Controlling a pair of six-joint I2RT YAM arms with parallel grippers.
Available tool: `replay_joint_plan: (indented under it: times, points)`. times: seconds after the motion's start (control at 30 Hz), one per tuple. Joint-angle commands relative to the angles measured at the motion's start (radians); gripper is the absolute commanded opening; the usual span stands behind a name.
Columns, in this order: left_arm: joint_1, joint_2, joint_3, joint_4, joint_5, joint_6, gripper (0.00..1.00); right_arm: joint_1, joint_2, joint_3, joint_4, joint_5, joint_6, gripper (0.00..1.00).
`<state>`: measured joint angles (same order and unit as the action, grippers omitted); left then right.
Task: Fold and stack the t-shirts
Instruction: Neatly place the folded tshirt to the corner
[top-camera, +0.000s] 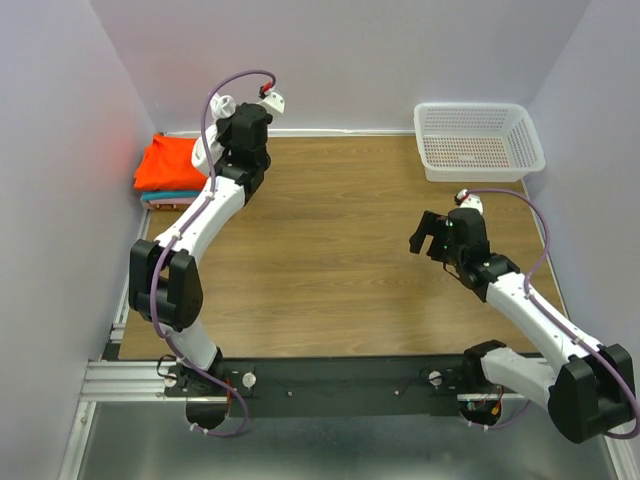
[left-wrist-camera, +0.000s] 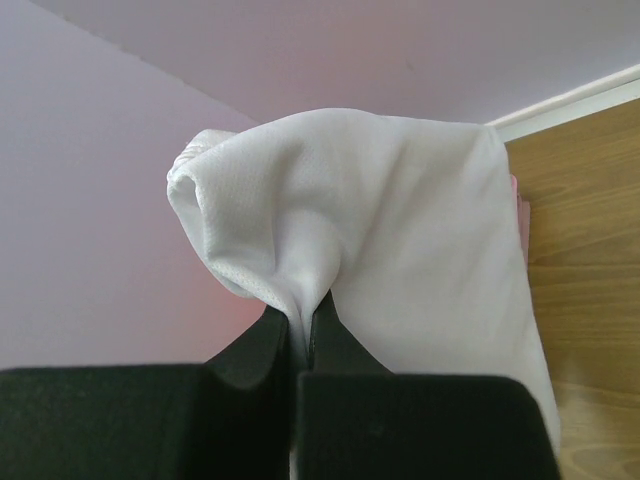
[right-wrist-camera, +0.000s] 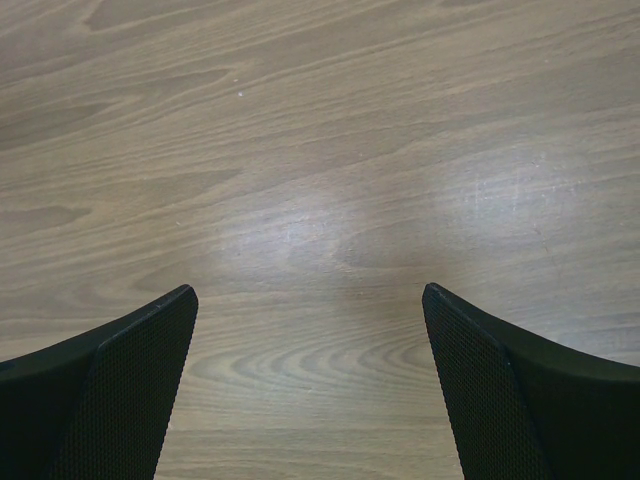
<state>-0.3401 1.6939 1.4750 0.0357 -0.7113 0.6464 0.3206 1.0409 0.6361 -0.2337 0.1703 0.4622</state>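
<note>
while the white shirt (left-wrist-camera: 380, 220) hangs bunched from the left gripper (left-wrist-camera: 300, 325), its jaws pinched narrow on a gather of cloth, the step in hand is judged to be the transfer to the stack. in the top view the shirt is held up at the table's 10 o'clock corner, next to the back wall. the stack lies just at its 8 o'clock: orange shirt (top-camera: 170, 162) on top, teal edge (top-camera: 158, 197) beneath.

next move, as judged:
- bring the shirt over the orange shirt.
- lower until the cloth rests flat on it.
- open the jaws, then lift off without dragging.

the right gripper (top-camera: 425, 238) hovers over bare table (top-camera: 330, 280) at 3 o'clock, jaws wide, holding nothing. the basket (top-camera: 478, 106) stands at 1 o'clock.
</note>
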Motion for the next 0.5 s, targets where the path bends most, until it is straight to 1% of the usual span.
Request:
replay_joint_plan:
  times: [0.0,0.2,0.33,0.47]
  points:
    - [0.018,-0.028,0.022,-0.011,0.065,0.090,0.00,-0.002,0.011,-0.007,-0.019,0.055,-0.007,1.00]
    - [0.056,-0.053,0.027,-0.011,0.125,0.119,0.00,0.000,0.025,-0.001,-0.019,0.067,-0.008,1.00]
    - [0.087,-0.053,0.016,-0.008,0.193,0.131,0.00,0.000,0.041,0.002,-0.019,0.071,-0.008,1.00]
    - [0.118,-0.016,0.022,0.021,0.207,0.154,0.00,0.000,0.051,0.008,-0.019,0.083,-0.008,1.00]
